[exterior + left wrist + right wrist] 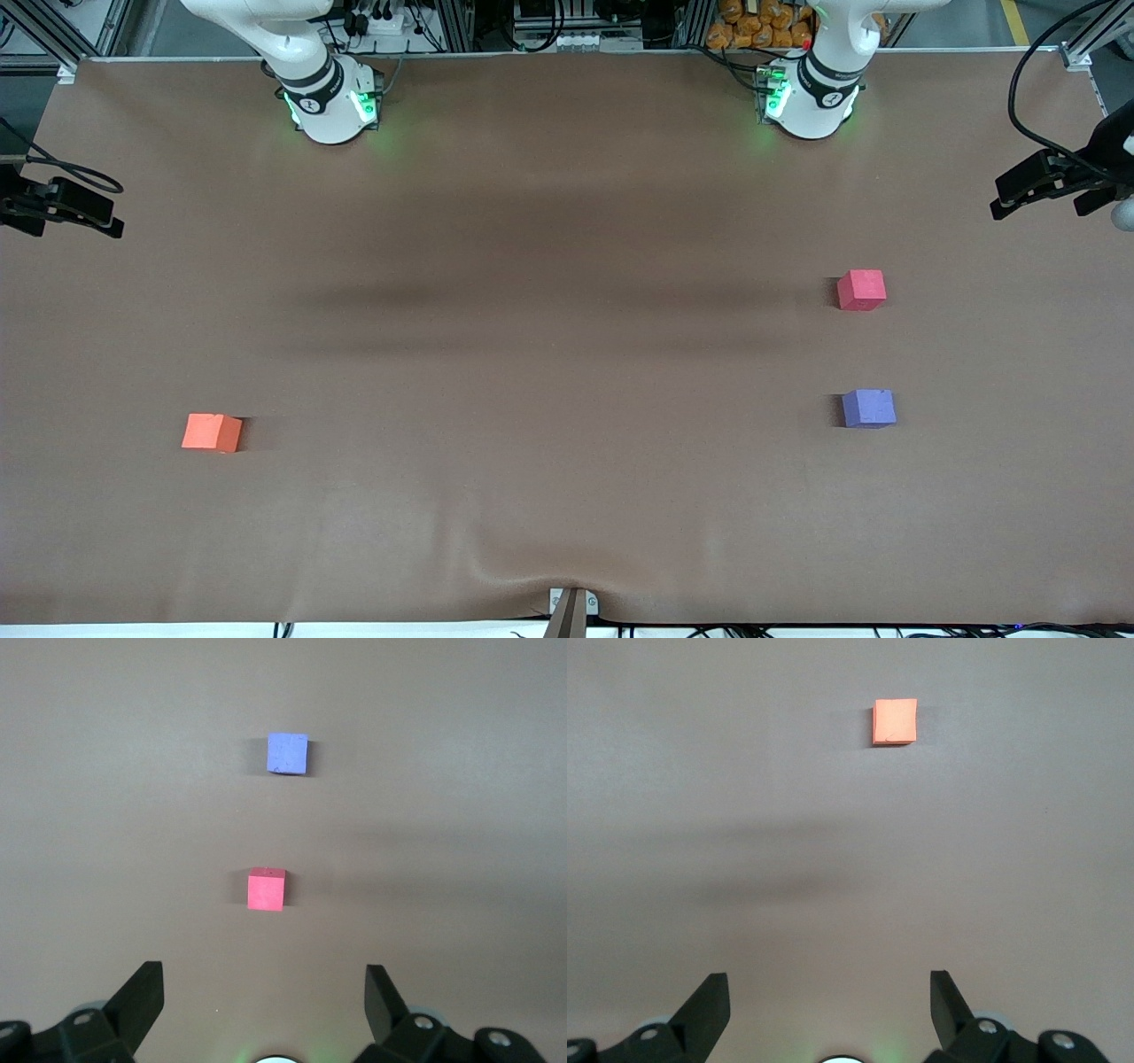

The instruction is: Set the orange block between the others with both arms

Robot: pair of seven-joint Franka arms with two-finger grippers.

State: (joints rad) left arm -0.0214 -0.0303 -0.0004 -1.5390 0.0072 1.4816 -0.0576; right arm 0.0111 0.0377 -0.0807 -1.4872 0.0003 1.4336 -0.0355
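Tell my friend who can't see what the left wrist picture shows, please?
A pinkish-red block and a purple block sit apart on a brown table. The left gripper hangs above the table, open and empty.

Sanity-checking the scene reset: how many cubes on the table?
3. Orange block toward the right arm's end; pinkish-red cube and purple cube toward the left arm's end, purple nearer the front camera. None appears hidden.
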